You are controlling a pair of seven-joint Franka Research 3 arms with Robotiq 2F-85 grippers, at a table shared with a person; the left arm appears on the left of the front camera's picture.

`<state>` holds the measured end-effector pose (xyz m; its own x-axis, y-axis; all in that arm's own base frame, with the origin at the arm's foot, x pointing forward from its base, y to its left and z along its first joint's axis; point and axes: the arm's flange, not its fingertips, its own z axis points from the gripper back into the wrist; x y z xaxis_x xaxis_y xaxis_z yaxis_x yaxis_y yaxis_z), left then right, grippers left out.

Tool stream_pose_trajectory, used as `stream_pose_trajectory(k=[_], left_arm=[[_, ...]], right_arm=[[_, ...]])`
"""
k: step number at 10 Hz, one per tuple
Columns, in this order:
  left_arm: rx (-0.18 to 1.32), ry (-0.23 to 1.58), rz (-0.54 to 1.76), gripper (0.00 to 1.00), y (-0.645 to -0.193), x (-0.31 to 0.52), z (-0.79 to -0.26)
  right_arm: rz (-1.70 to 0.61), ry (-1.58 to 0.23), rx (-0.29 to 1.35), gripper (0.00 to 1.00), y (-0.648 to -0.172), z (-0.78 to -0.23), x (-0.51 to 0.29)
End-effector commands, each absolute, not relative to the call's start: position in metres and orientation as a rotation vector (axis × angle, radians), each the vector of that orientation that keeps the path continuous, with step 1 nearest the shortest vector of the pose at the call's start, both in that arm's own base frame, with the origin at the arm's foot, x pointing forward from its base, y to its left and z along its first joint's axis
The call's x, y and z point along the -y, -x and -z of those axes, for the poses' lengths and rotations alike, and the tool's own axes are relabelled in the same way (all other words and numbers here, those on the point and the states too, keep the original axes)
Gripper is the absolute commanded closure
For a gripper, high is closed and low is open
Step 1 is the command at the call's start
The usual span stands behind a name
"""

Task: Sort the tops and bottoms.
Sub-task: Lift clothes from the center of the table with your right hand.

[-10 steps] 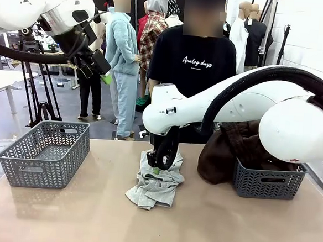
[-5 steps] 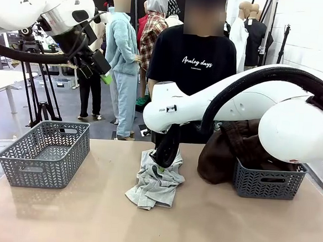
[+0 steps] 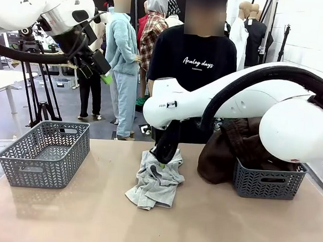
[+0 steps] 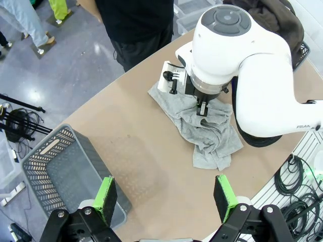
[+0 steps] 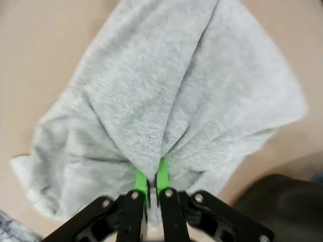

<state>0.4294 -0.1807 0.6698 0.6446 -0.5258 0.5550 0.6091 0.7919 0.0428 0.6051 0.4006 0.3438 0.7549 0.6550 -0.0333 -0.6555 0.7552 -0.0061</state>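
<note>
Right wrist view: we see our right claw (image 5: 151, 182) pinched shut on a fold of the grey T-shirt (image 5: 166, 101), whose cloth spreads out beyond the fingertips.

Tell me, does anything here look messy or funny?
Yes. The dark brown garment spills over the rim of the right basket instead of sitting inside. The grey T-shirt lies crumpled on the table, pinched by the right pincer.

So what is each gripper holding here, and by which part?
Right gripper pinches a raised fold near the middle of the grey T-shirt; left gripper holds nothing.
</note>
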Motion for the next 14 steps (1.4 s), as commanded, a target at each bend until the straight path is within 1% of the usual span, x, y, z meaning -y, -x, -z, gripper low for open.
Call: stream_pose_trajectory(k=[1, 4, 5, 6, 7, 10, 12, 14], left_arm=[[0.59, 0.153, 0.645, 0.0, -0.429, 0.179, -0.67], [0.59, 0.153, 0.645, 0.0, -0.429, 0.179, -0.67], [0.59, 0.153, 0.645, 0.0, -0.429, 0.179, -0.67], [0.59, 0.153, 0.645, 0.0, -0.429, 0.179, -0.67], [0.59, 0.153, 0.645, 0.0, -0.429, 0.179, -0.67], [0.59, 0.153, 0.645, 0.0, -0.429, 0.179, -0.67], [0.59, 0.153, 0.645, 0.0, -0.429, 0.179, -0.67], [0.59, 0.153, 0.645, 0.0, -0.429, 0.179, -0.67]], right_arm=[[-0.659, -0.01, 0.014, 1.0, -0.599, -0.403, -0.398], [-0.675, -0.042, 0.216, 1.0, -0.592, -0.517, -0.392], [-0.687, -0.027, 0.301, 1.0, -0.586, -0.551, -0.395], [-0.712, -0.001, 0.388, 1.0, -0.576, -0.586, -0.4], [-0.725, 0.037, 0.454, 1.0, -0.564, -0.615, -0.407], [-0.725, 0.158, 0.722, 1.0, -0.529, -0.698, -0.415], [-0.73, 0.232, 0.853, 1.0, -0.506, -0.732, -0.427], [-0.705, 0.263, 0.852, 1.0, -0.501, -0.74, -0.428]])
